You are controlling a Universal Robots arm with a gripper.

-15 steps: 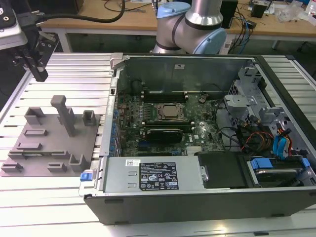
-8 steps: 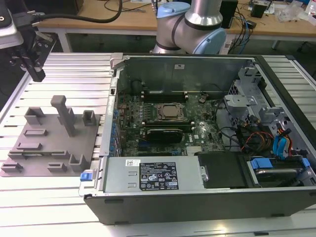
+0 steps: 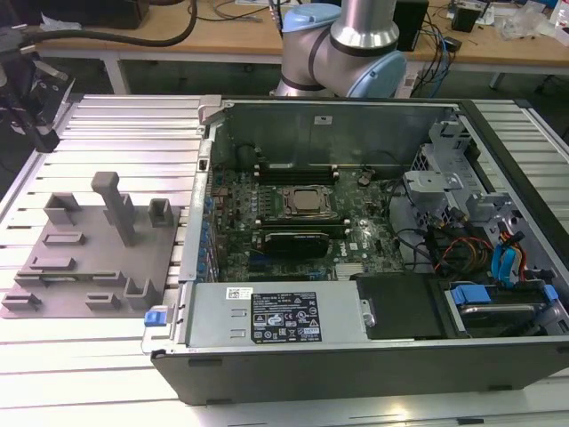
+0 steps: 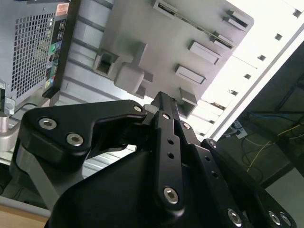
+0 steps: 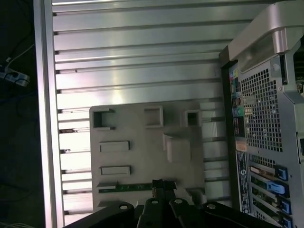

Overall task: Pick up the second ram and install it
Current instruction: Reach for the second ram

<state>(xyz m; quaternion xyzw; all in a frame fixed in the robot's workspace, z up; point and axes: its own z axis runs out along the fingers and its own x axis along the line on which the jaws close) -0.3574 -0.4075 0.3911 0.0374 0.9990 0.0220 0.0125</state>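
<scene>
The second ram is a thin green stick lying in a long slot of the grey fixture plate in the first wrist view. My gripper hangs well above that plate, its black fingertips pressed together with nothing between them, off to one side of the ram. In the second wrist view the gripper points at the same fixture plate. In the exterior view the gripper hovers high at the exterior view's left, above the fixture plate.
An open computer case lies at the exterior view's right of the plate, with its motherboard, CPU socket and black memory slots exposed. A tall grey post rises from the plate. Everything rests on a ribbed aluminium table.
</scene>
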